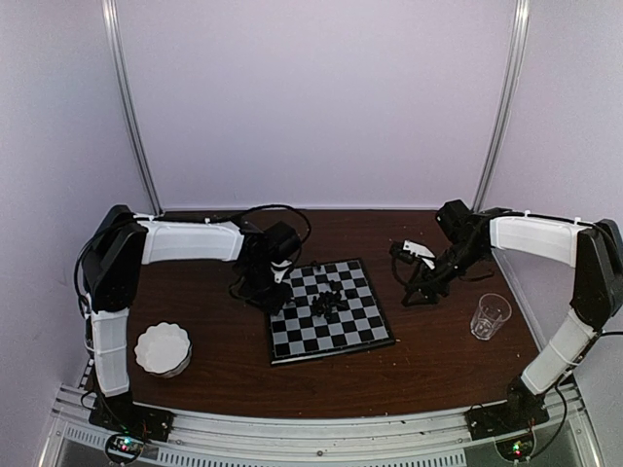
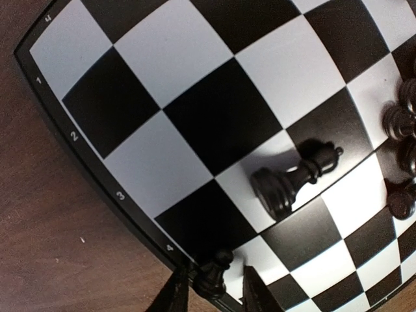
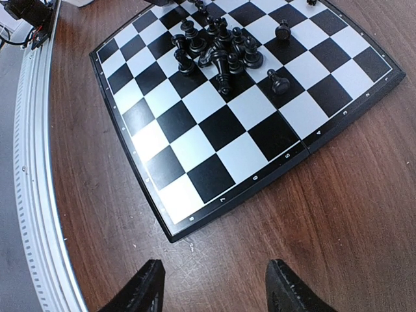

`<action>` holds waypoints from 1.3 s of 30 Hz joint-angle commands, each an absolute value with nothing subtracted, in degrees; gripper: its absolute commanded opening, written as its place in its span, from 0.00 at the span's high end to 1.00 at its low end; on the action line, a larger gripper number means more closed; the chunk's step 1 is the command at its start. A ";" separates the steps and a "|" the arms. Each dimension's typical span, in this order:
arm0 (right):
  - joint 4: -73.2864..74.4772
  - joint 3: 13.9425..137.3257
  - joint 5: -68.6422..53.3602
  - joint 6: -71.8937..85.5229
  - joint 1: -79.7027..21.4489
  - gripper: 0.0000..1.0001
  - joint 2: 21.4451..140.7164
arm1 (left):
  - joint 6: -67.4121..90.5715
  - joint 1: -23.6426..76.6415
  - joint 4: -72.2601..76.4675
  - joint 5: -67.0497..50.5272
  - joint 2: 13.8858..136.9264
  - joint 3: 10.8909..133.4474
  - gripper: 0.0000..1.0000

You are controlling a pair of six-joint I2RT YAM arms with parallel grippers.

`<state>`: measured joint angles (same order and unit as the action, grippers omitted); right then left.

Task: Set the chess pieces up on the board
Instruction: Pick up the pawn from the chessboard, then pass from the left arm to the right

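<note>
You see two alike arms: the left arm (image 1: 185, 240) and the right arm (image 1: 531, 236) have white shells on long links, with black joints. Black cables (image 1: 282, 208) loop beside the left one. The right jaws are two black, rounded fingers (image 3: 148, 286).

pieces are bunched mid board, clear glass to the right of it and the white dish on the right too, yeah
Not quite: the white dish sits to the left of the board, not the right, as the top external view shows. The rest holds: the chess pieces are bunched mid-board and the clear glass stands to its right.
</note>
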<state>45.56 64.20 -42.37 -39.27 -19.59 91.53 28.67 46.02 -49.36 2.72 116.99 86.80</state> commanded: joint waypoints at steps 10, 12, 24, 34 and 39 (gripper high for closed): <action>46.38 64.33 -41.98 -39.73 -19.82 0.44 91.77 | 26.08 46.43 -47.30 3.81 117.50 85.39 0.78; 46.42 64.33 -42.00 -39.65 -19.78 0.45 91.70 | 25.77 46.47 -46.95 3.08 117.56 85.34 0.82; 50.31 71.85 -50.94 -35.17 -19.90 0.49 88.05 | 18.83 46.53 -39.64 -7.81 105.73 83.00 0.91; 45.97 79.88 -58.07 -23.31 -27.98 0.51 89.81 | 25.88 46.63 -7.57 -31.75 96.42 72.24 0.91; 41.57 81.95 -60.69 -16.70 -29.79 0.53 91.56 | 27.17 47.20 -3.72 -35.50 96.24 71.53 0.91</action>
